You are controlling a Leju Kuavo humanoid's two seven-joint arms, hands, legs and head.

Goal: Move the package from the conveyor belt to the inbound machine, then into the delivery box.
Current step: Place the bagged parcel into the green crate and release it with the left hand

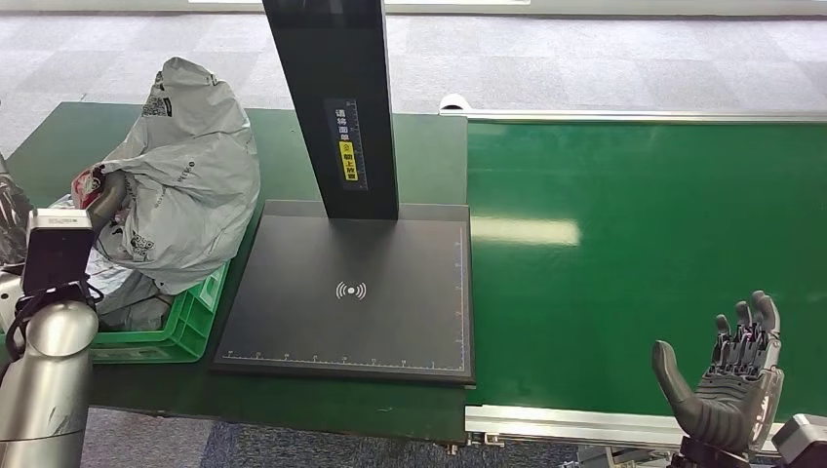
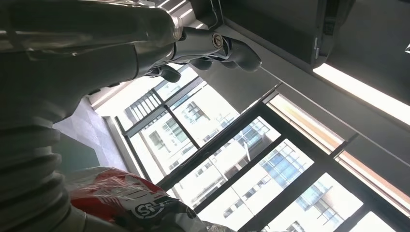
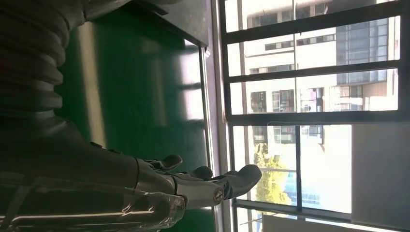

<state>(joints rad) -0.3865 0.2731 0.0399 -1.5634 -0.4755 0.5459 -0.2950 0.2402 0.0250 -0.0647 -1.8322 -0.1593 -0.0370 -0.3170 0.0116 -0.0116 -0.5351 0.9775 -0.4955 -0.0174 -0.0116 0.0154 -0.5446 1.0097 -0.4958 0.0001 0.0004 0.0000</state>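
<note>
Your right hand (image 1: 727, 385) hovers spread and empty above the conveyor belt (image 1: 624, 244); your left hand's (image 2: 212, 48) grip I cannot tell; the grey package (image 1: 185, 185) in the green delivery box (image 1: 185, 327) looks soft, light, slippery; grasp a bunched fold.

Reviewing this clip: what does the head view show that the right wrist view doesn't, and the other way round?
Head view alone: the grey package piled in the green delivery box, the black inbound machine with its upright post, and the left arm by the box. Right wrist view alone: tall windows with buildings outside. Shared: the green conveyor belt with nothing on it, and the right hand, open, fingers spread, holding nothing.
</note>
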